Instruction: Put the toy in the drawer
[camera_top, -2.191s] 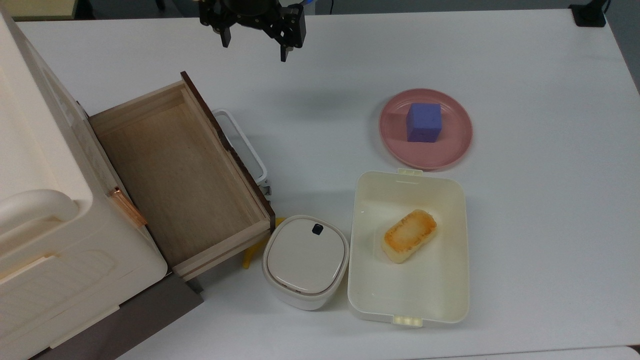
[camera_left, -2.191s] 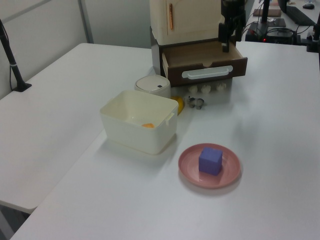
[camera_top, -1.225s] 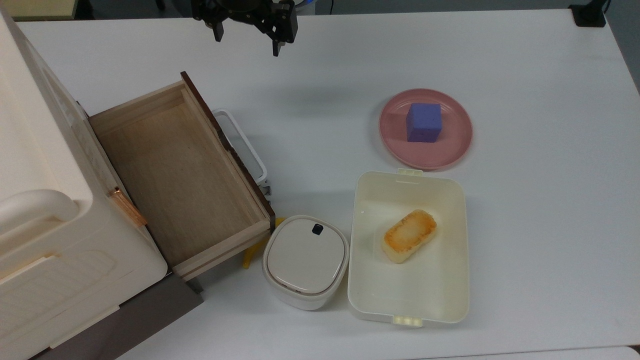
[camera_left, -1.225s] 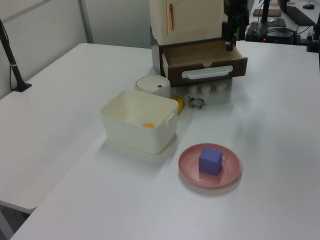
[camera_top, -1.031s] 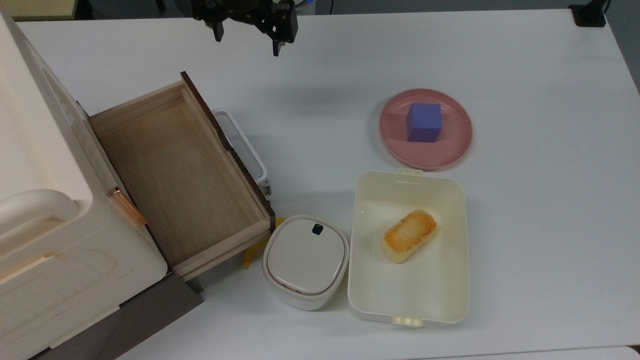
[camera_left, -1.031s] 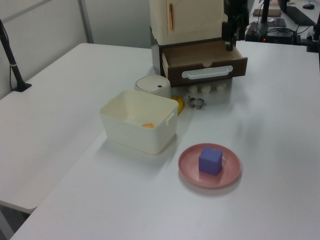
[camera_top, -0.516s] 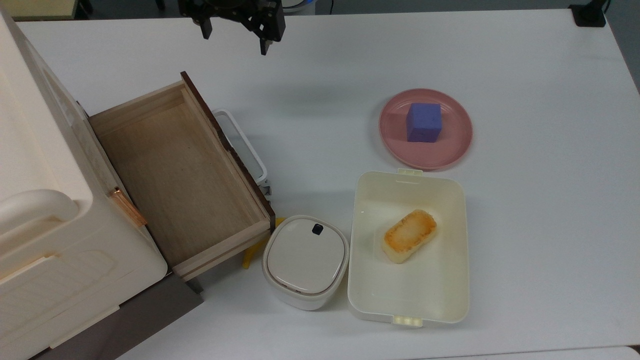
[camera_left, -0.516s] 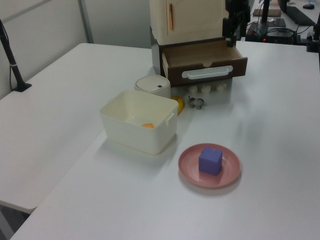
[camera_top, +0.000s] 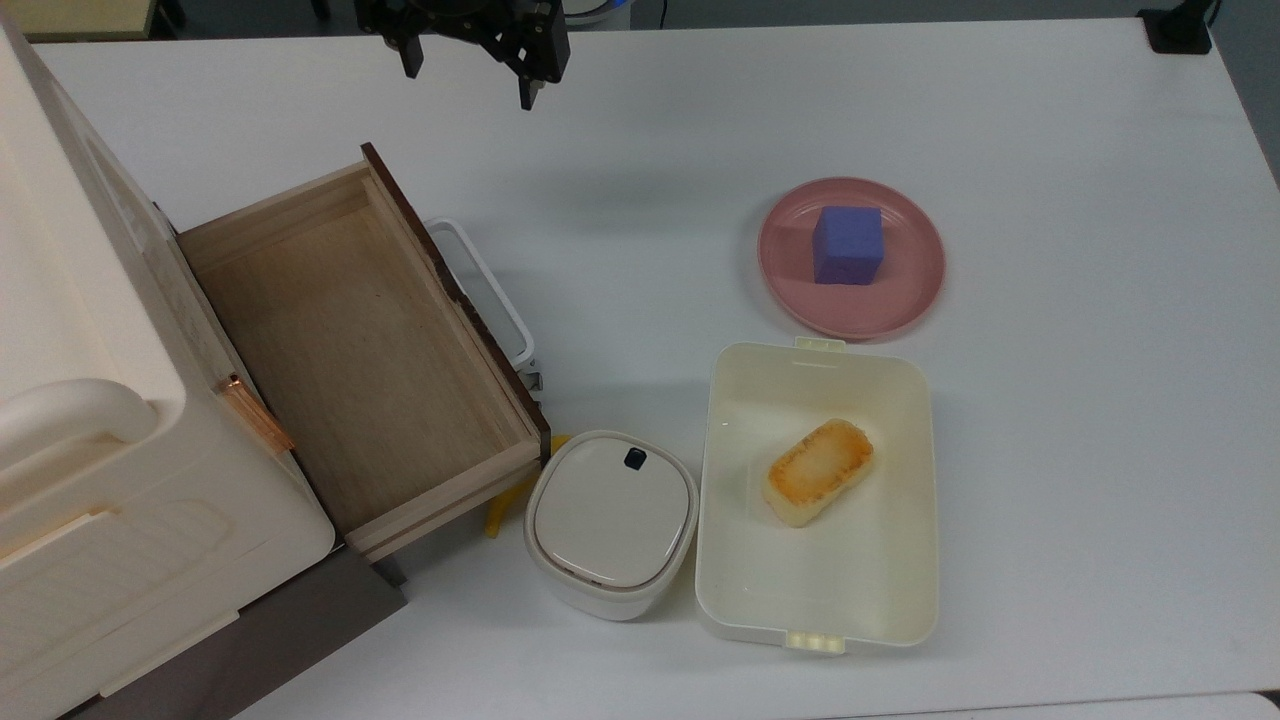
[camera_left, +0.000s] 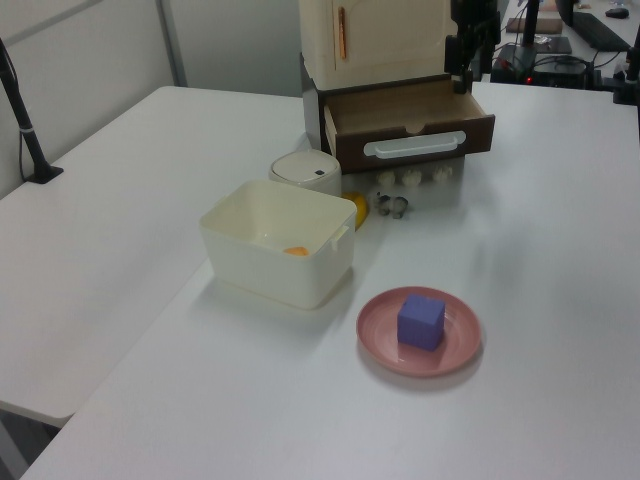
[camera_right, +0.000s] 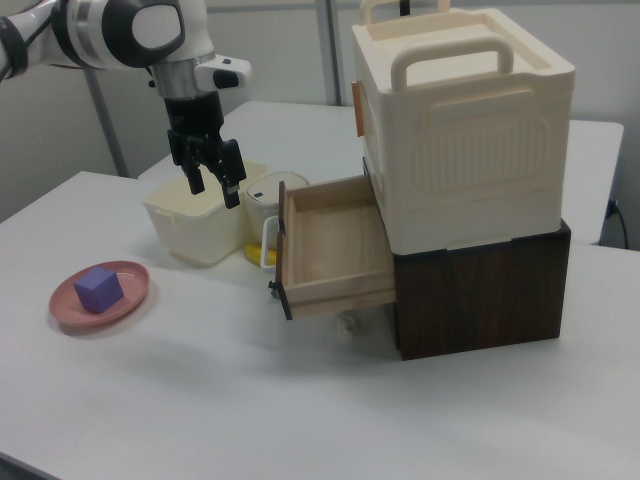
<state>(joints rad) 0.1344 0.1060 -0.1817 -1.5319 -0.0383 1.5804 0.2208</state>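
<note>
- The toy sits on the table just in front of the drawer, under its white handle as the left view shows it; I take the small black-and-white shape there for the panda.
- The drawer is pulled out and its wooden floor is bare, so I judge nothing is done yet.
- My gripper hangs high beyond the drawer's far end, jaws spread, holding nothing.
- A yellow thing lies just beside the toy, with a lidded white pot next to that; the cream tub stands past the pot.
- Risk: the toy is tucked close below the drawer front, so a straight descent could knock a finger on the handle.
- Risk: wide jaws could catch the yellow thing too, or nudge the small toy further under the drawer.
</note>
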